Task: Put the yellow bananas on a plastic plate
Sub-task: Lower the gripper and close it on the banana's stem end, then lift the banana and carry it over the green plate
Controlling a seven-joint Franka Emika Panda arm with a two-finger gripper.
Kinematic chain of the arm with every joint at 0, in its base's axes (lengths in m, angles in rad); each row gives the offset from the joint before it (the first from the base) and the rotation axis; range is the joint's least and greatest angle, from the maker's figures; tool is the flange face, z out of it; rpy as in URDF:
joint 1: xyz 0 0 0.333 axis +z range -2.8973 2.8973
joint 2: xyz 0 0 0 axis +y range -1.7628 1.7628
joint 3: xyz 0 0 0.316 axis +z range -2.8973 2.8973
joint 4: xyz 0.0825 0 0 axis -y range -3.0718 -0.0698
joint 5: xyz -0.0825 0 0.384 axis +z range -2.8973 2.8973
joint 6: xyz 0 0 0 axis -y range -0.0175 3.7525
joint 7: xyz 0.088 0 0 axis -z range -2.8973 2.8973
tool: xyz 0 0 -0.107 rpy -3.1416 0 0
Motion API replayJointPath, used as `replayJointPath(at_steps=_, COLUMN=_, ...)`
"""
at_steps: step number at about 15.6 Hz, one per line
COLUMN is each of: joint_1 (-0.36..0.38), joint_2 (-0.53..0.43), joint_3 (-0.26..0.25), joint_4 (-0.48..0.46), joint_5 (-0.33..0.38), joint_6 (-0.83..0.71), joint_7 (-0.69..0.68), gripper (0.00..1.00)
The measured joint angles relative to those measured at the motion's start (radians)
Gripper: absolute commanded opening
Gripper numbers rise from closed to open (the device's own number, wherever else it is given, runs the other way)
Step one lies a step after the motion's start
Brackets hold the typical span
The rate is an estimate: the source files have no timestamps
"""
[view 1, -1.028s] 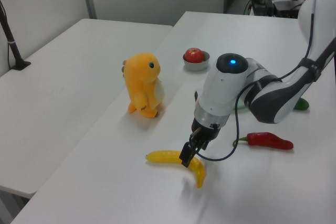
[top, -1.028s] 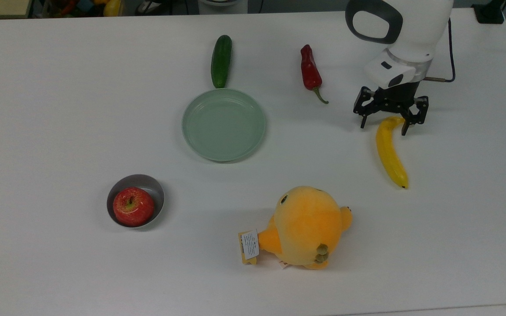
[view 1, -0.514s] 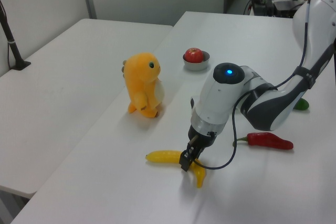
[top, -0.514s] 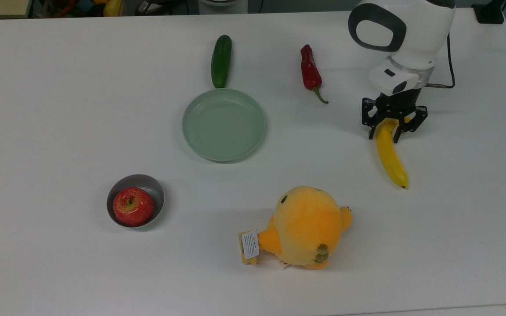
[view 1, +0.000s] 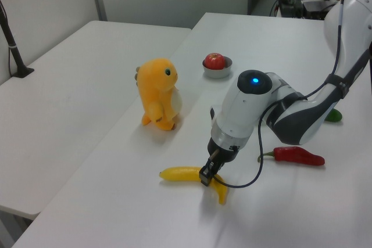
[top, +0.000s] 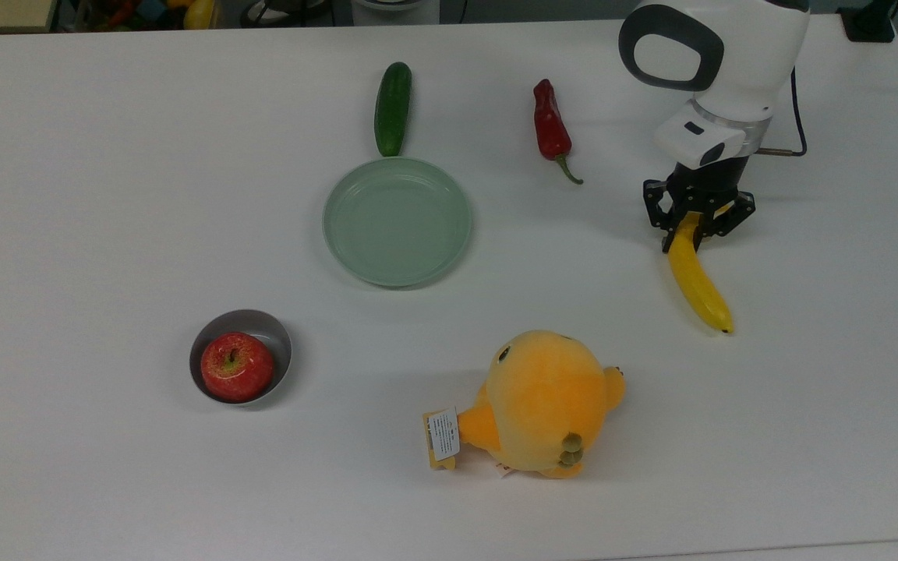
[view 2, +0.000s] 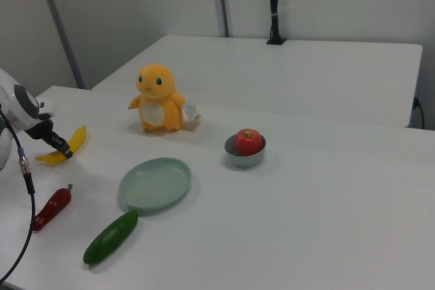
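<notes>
since half a second ago the tool (top: 696, 226) has narrowed its fingers from a loose straddle to a pinch on the stem end of the yellow banana (top: 697, 276), and the fruit's dark tip has swung a little toward the top view's right. the banana lies flat on the white bench (top: 106, 195), near the top view's right edge, with the tool clamped across its upper end rather than its middle, a hold also seen in the left view, where the tool (view 1: 208, 173) sits low over the banana (view 1: 180, 173). the mint-green plastic plate (top: 397, 222) waits bare, well apart toward the top view's left, with a green cucumber (top: 393, 107) touching its far rim and a red chili pepper (top: 551, 125) lying between plate and arm. a plump yellow-orange plush toy (top: 539, 403) stands near the banana's tip, and a red apple (top: 236, 366) sits in a small grey bowl (top: 273, 331) further off. the step in hand appears to be securing the grasp before the lift. with so off-centre a hold the long free end is likely to droop or pivot, so a firm squeeze, a slow straight rise and enough height to carry the fruit past the pepper would serve best.
</notes>
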Motion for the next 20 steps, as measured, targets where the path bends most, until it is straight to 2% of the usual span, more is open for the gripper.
replayJointPath(at_steps=4, joint_1=-0.005, joint_2=-0.007, joint_3=-0.002, joint_4=0.014, joint_5=-0.013, joint_6=0.0, joint_7=0.0, gripper=0.07)
replayJointPath(at_steps=8, joint_1=-0.039, joint_2=-0.073, joint_3=-0.003, joint_4=-0.008, joint_5=-0.014, joint_6=0.0, joint_7=-0.033, gripper=0.07)
replayJointPath(at_steps=16, joint_1=-0.16, joint_2=-0.281, joint_3=-0.01, joint_4=-0.22, joint_5=-0.009, joint_6=0.0, joint_7=-0.224, gripper=0.07)
replayJointPath(at_steps=20, joint_1=-0.215, joint_2=-0.386, joint_3=-0.043, joint_4=-0.314, joint_5=0.081, joint_6=-0.012, joint_7=-0.418, gripper=0.07)
